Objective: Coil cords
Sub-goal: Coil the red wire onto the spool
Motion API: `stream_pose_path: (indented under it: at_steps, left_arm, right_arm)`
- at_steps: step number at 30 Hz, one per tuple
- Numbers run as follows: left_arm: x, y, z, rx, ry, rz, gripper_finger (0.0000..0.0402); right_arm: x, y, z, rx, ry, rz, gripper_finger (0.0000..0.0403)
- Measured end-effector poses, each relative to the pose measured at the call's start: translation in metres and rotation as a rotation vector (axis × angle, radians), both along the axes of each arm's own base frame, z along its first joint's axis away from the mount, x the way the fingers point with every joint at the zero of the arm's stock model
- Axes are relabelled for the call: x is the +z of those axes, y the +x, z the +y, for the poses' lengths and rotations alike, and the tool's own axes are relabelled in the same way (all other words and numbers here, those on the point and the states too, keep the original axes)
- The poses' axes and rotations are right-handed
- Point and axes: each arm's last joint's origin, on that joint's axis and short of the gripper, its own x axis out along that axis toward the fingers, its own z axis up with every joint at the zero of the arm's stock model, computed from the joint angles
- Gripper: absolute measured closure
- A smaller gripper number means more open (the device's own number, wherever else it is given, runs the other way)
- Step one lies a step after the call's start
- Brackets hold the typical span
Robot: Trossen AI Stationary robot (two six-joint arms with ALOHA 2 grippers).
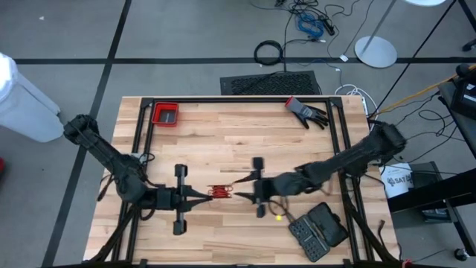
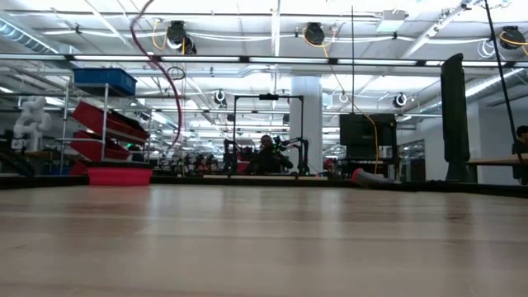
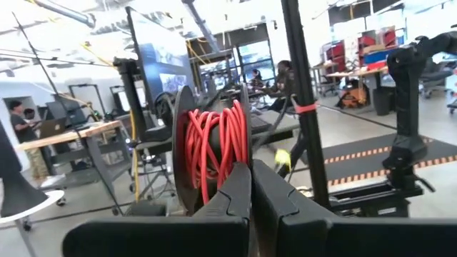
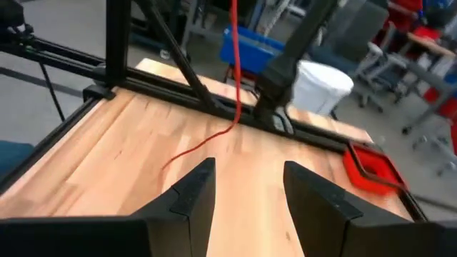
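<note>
I hold the left gripper (image 1: 202,195) well above the front half of the pale wooden table (image 1: 223,134), its jaws pressed fully together on the rim of the small round black disc (image 3: 187,143), around which the thin red cord (image 3: 214,146) is wound in many turns. In my judgement the disc is held upright so that the cord can be laid on turn by turn without slipping off.

The right gripper (image 1: 242,191) faces it from just beside the coil, jaws partly open and holding nothing. A loose length of the red cord hangs ahead of them and dangles above the table, apart from both fingers (image 4: 189,196). I judge that this free end must be taken up again for the next wrap.

The high view gives the layout: the two grippers nose to nose with the red coil between them, a black case (image 1: 318,231) at the near right, a red tray (image 1: 165,114) and a black glove (image 1: 306,112) at the far edge. Only the left wrist view shows the turns on the disc up close; only the right wrist view shows the slack tail. The low view shows just a curve of red cord overhead and neither gripper.
</note>
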Motion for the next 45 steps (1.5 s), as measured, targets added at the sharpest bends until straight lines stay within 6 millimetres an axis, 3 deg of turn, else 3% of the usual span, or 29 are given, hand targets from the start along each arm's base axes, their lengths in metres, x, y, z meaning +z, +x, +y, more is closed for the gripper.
stream_pose_path:
  at_steps: [6,12,22,38,45]
  left_arm:
    - [0.002,-0.006,-0.005,-0.028,0.006,-0.004,0.0400]
    - [0.002,-0.007,-0.006,-0.029,0.022,-0.007,0.0400]
    - [0.002,-0.008,-0.006,-0.031,0.023,-0.007,0.0400]
    - [0.002,-0.008,-0.007,-0.034,0.024,-0.007,0.0400]
    - [0.002,-0.008,-0.007,-0.034,0.024,-0.007,0.0400]
  right_arm:
    - [-0.037,0.041,-0.002,0.010,-0.085,-0.137,0.0250]
    - [-0.058,0.054,0.000,0.017,-0.076,-0.190,0.0250]
    - [-0.082,0.072,-0.013,0.126,0.114,-0.259,0.0250]
    - [-0.083,0.074,-0.016,0.190,0.151,-0.258,0.0299]
    - [-0.082,0.074,-0.015,0.235,0.159,-0.260,0.0339]
